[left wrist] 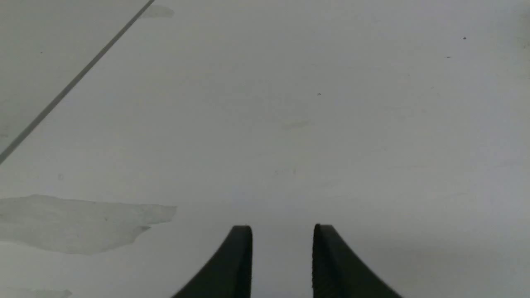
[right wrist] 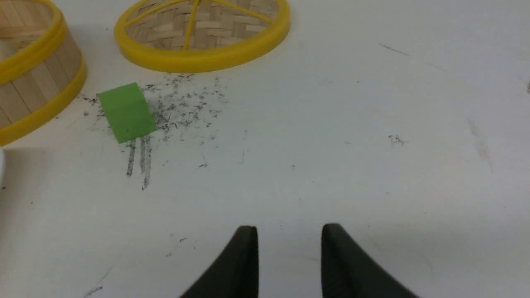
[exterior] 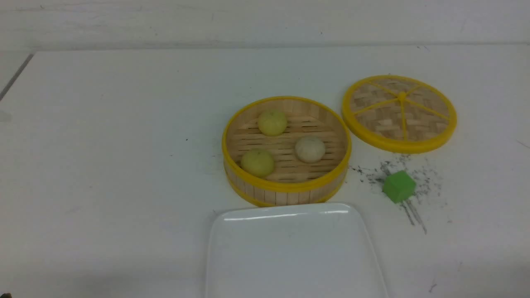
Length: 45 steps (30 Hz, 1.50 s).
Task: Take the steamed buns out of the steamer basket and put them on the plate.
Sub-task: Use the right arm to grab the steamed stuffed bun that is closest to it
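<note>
The steamer basket [exterior: 286, 188] stands mid-table with three steamed buns inside: a pale yellow one at the back [exterior: 272, 122], a second yellow one at the front left [exterior: 257, 162], and an off-white one on the right [exterior: 309, 149]. The white plate [exterior: 292, 252] lies empty just in front of the basket. Neither arm shows in the front view. My left gripper [left wrist: 282, 227] hangs open over bare table, holding nothing. Also open and empty, my right gripper [right wrist: 290, 227] hovers over bare table, with the basket's side [right wrist: 37, 82] off to the left.
The flat woven lid [exterior: 399, 112] lies to the right of the basket. A green cube [exterior: 398, 186] sits among dark scuff marks in front of the lid; the right wrist view shows that cube [right wrist: 126, 111] and the lid [right wrist: 203, 33]. A table seam [left wrist: 74, 80] runs past the left gripper.
</note>
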Each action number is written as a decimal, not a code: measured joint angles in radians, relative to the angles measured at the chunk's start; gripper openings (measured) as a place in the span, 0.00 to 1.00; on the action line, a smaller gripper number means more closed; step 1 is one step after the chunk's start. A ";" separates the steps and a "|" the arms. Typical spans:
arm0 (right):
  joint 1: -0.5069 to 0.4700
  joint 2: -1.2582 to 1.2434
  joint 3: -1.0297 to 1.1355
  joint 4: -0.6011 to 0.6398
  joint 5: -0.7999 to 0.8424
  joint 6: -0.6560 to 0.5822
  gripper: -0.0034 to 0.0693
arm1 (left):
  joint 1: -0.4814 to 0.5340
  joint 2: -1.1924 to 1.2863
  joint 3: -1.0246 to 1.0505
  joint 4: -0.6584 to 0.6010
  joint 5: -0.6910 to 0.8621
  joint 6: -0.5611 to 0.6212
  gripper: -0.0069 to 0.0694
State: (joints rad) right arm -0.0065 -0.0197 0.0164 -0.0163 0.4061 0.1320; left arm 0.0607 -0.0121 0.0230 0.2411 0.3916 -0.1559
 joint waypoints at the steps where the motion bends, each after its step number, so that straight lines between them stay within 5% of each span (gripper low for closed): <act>1: 0.000 0.000 0.000 0.000 0.000 0.000 0.38 | 0.000 0.000 0.000 0.000 0.000 0.000 0.41; 27: 0.000 0.000 -0.013 0.039 0.014 0.008 0.38 | 0.000 0.000 0.000 0.000 0.000 0.000 0.41; 35: 0.000 0.021 -0.431 0.097 0.177 -0.030 0.38 | 0.000 0.000 0.000 0.001 0.000 0.000 0.41; 40: 0.000 0.121 -0.816 0.122 0.517 -0.043 0.38 | 0.000 0.000 0.000 0.001 0.000 0.000 0.41; 45: 0.000 0.153 -0.916 0.211 0.542 -0.051 0.38 | 0.000 0.000 0.000 0.006 0.000 0.000 0.41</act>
State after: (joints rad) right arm -0.0065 0.1330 -0.8999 0.1951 0.9479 0.0811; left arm 0.0607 -0.0121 0.0230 0.2469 0.3916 -0.1559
